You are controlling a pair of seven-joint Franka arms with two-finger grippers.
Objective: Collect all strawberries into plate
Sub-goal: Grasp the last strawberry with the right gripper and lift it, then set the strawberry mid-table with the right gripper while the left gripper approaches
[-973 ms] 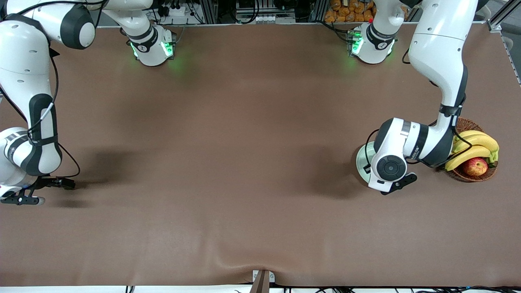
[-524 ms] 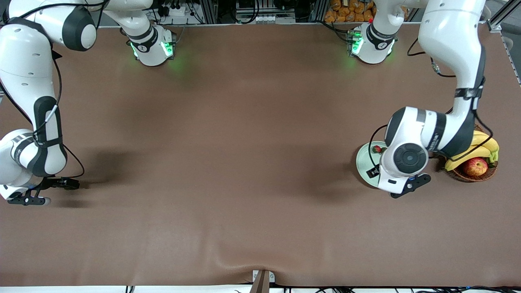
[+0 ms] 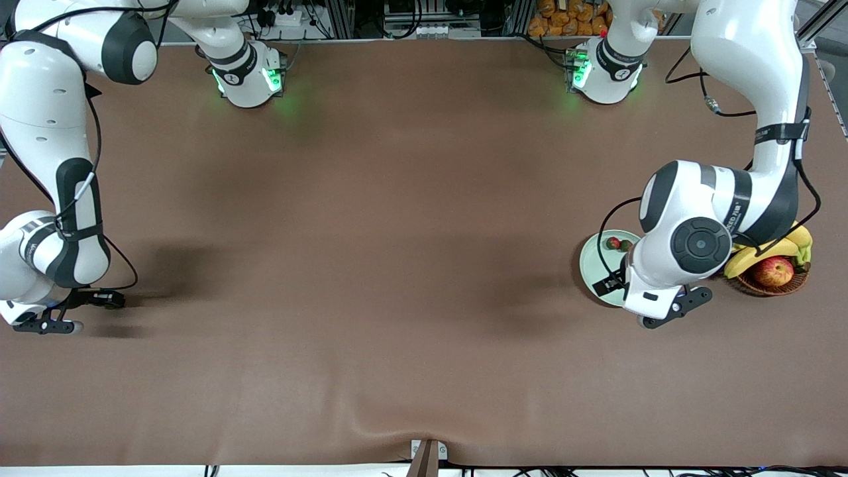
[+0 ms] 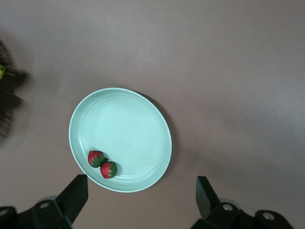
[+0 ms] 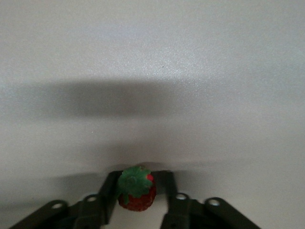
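While two strawberries point(image 4: 102, 164) lie side by side, touching, in the pale green plate point(image 4: 128, 124) near its rim, the left tool point(image 4: 142, 200) hangs over that plate with its fingers point(image 4: 75, 195) spread wide and nothing between them. The plate sits on the brown worktop point(image 3: 397, 265) at the left arm's end, just beside a wicker basket point(image 3: 772, 281) of bananas point(image 3: 762, 255) and an apple point(image 3: 773, 270). At the right arm's end, the right tool point(image 5: 137, 202) is low over the worktop, its fingers clamped on the third strawberry point(image 5: 137, 190) (green cap facing the wrist camera).
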